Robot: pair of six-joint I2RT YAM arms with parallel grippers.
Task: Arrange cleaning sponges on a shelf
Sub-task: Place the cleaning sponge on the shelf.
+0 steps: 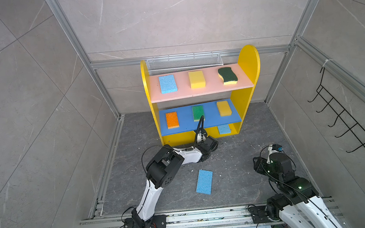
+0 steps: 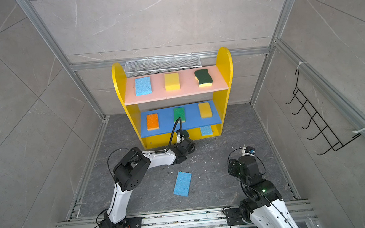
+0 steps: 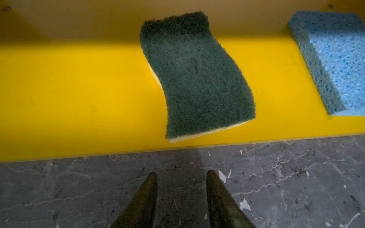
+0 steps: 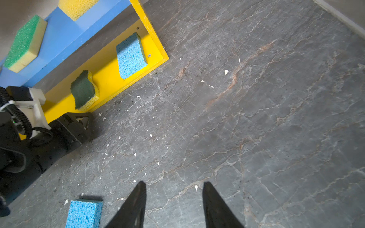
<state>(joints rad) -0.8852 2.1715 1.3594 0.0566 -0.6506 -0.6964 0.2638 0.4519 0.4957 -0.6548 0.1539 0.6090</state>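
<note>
My left jaws stand slightly apart, empty, over the dark marbled desk, just short of the small yellow three-board shelf; on its yellow base lies the wavy dark-green-on-yellow foam sponge, clear of them, with a light blue foam sponge near it; right jaws apart, empty; another light blue foam block lies on the desk between the arms.

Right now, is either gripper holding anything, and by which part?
Nothing is held. The left gripper is open and empty, short of the wavy dark-green sponge on the yellow base; the right gripper hangs open over the floor.
</note>
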